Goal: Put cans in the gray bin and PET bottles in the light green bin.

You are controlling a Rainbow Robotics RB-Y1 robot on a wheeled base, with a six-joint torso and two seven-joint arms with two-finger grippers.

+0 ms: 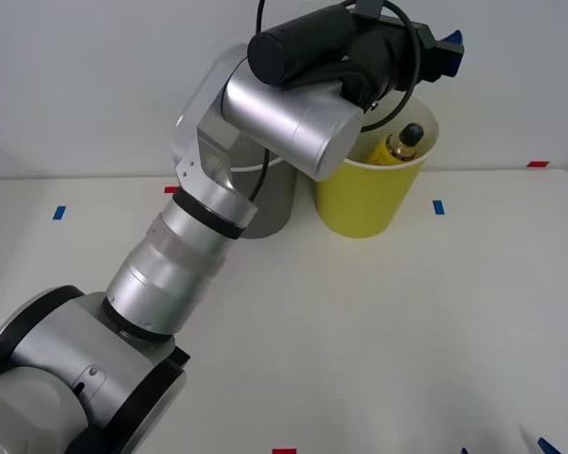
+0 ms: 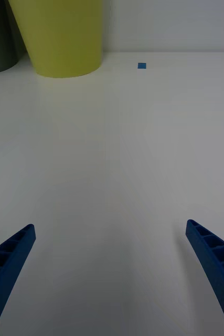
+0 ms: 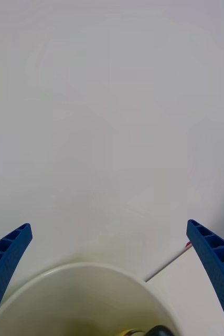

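1. PET bottle first: the small yellow plastic bottle with a dark round cap point(image 1: 404, 140) lies inside the tall tapered yellow-green round bin with a white rim point(image 1: 369, 194), leaning against the right-hand inner wall with its cap up toward the rim.
2. Left pincer point(image 1: 448, 52) hangs above that bin's mouth with its blue ribbed fingers point(image 3: 7, 257) spread wide apart and nothing between them; in the left wrist view the bin's pale rim point(image 3: 64, 273) curves just under them, and the bottle's dark cap point(image 3: 159, 331) peeks at the edge.
3. So the bottle sits directly below and slightly behind the fingertips, already out of the grasp. My reading is that this drop is done and the arm's next move would be up and back, clear of the rim.
4. Beside the green bin, touching or nearly so, stands the same-shaped dark-gray bin point(image 1: 275, 203), mostly hidden behind the left arm's silver forearm.
5. Right pincer point(image 2: 112, 273) waits low over the white desk point(image 2: 117, 157), fingers wide apart and empty, well short of both bins.
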